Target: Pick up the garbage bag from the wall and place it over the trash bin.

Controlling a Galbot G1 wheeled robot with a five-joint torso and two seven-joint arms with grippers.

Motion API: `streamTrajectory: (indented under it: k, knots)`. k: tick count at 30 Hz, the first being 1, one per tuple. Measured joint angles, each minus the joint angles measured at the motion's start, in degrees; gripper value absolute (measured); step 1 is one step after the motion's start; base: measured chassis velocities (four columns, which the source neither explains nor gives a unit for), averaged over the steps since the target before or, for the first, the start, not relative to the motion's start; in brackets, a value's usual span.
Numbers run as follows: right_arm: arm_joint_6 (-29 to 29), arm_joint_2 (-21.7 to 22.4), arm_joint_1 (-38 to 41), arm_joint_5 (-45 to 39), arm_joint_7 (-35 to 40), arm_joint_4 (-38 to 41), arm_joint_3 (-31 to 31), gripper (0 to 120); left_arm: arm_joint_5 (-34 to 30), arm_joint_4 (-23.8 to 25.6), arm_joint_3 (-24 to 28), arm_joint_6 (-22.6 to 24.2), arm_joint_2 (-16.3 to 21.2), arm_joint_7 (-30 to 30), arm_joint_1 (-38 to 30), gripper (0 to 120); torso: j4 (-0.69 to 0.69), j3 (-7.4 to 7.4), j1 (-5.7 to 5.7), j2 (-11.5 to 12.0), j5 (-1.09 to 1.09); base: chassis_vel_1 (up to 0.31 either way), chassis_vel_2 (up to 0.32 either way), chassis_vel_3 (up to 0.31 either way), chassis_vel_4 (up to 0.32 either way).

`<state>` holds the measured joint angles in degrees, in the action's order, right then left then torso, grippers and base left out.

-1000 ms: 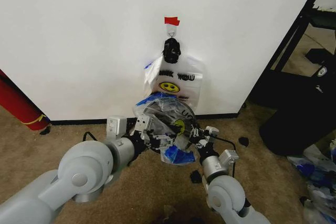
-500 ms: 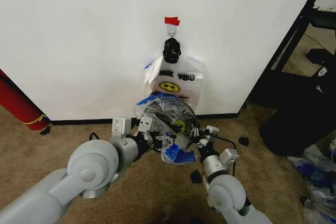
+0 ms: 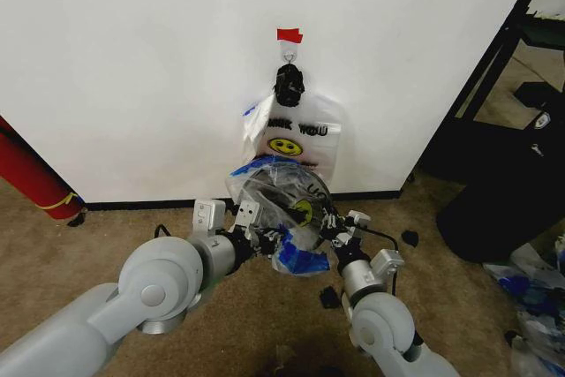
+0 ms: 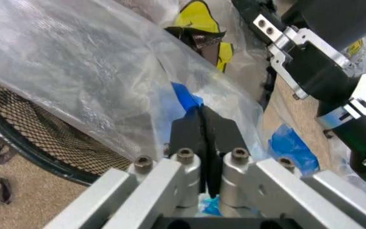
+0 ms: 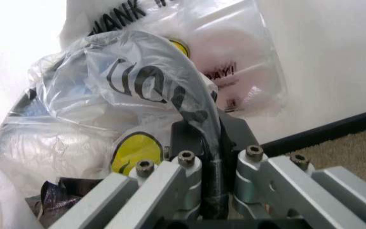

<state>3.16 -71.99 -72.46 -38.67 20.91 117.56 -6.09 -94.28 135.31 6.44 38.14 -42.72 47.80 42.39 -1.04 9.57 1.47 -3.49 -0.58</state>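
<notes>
The wall (image 3: 132,59) fills the back of the head view, w/ a black baseboard along the carpet. A hook under red tape (image 3: 289,35) carries the white THANK YOU bag (image 3: 296,139), which hangs flat against the wall as spare stock.

Below it the trash bin (image 3: 281,200) stands upright with its round mouth facing up; the left wrist view shows its dark mesh wall (image 4: 49,138) and rim low by the carpet. Its axis is roughly upright.

The garbage bag (image 3: 282,209) is draped across that mouth, see-through film w/ blue patches hanging at the lower edge. Its long axis lies across the opening btwn the two grippers, pulled sideways rather than hanging down. Held that way prob. to spread the opening wide enough to slip over the rim.

Left gripper (image 4: 202,129) sits at the bin's left side, jaws closed tight on a fold of the film near a blue patch. Right gripper (image 5: 209,143) is at the bin's right side, near the baseboard, jaws pinched together on the other edge of the film, where black lettering shows. Each arm takes one side, so the film is stretched btwn them.

Judgement: bag is off the wall and partly over the bin; seating it round the rim looks unfinished.
</notes>
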Motion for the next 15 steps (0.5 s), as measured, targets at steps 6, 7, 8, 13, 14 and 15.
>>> streamTrajectory:
  k: [6,7,8,13,14,15]
  knots:
    - [0.00,0.25,0.12,-0.36,0.30,0.07,-0.19,1,0.17,0.38,-1.13,-0.67,0.23,-0.05,1.02,0,-0.01,0.00,0.00,0.00,0.00,0.000,0.000,0.000,0.000]
    - [0.00,0.21,0.22,-0.69,0.54,0.06,-0.28,1,0.21,0.66,-1.63,-0.82,0.38,-0.13,1.43,0,0.00,0.00,0.00,0.00,0.00,0.000,0.000,0.000,0.000]
    - [0.00,0.21,0.22,-0.69,0.54,0.06,-0.28,1,0.21,0.66,-1.63,-0.82,0.38,-0.13,1.43,0,0.00,0.00,0.00,0.00,0.00,0.000,0.000,0.000,0.000]
    - [0.16,-0.15,1.26,-3.36,2.05,-0.46,-1.31,1,1.84,3.35,-6.67,-1.69,2.51,-1.15,7.29,0,0.01,0.00,0.00,0.00,0.00,0.000,0.000,0.000,0.000]
    - [0.16,-0.12,1.48,-3.88,2.21,-0.59,-1.70,1,2.56,4.01,-7.69,-1.97,2.99,-1.47,8.78,0,0.02,0.00,0.00,0.00,0.00,0.000,0.000,0.000,0.000]
    - [0.16,-0.10,1.53,-4.09,2.28,-0.61,-1.92,1,3.01,4.30,-8.12,-2.15,3.20,-1.67,9.49,0,0.02,0.00,0.00,0.00,0.00,0.000,0.000,0.000,0.000]
